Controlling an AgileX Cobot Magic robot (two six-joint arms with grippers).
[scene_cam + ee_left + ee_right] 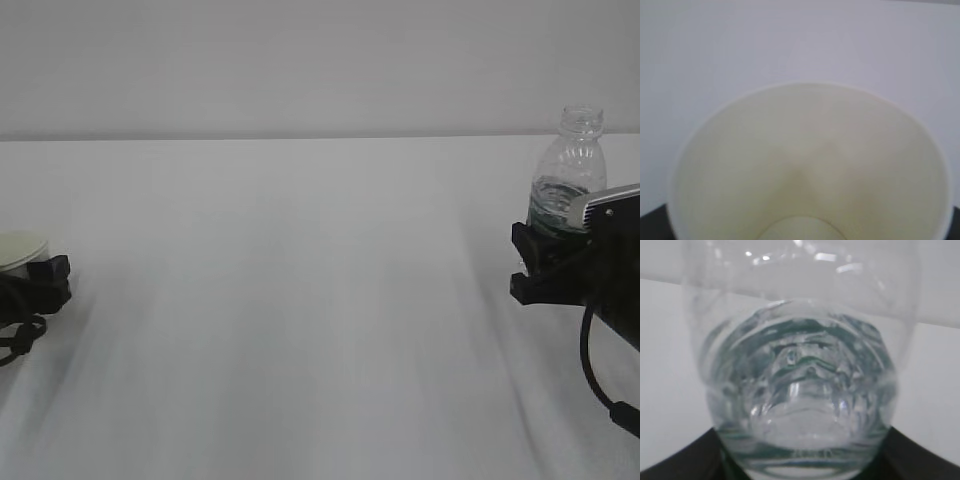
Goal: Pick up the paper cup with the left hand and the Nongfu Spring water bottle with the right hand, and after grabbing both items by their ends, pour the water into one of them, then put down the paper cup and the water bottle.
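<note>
The paper cup sits at the far left edge of the exterior view, with my left gripper open around it. In the left wrist view the cup's cream inside fills the frame, and a dark fingertip shows at the bottom corner. At the right, the Nongfu Spring water bottle stands upright and uncapped, and my right gripper is shut on its lower body. Water fills its lower part. The bottle fills the right wrist view between black fingers. Both bases are hidden.
A white table stretches between the two arms and ends at a pale back wall. The right arm's black cable hangs down at the lower right. Left arm cables loop at the left edge.
</note>
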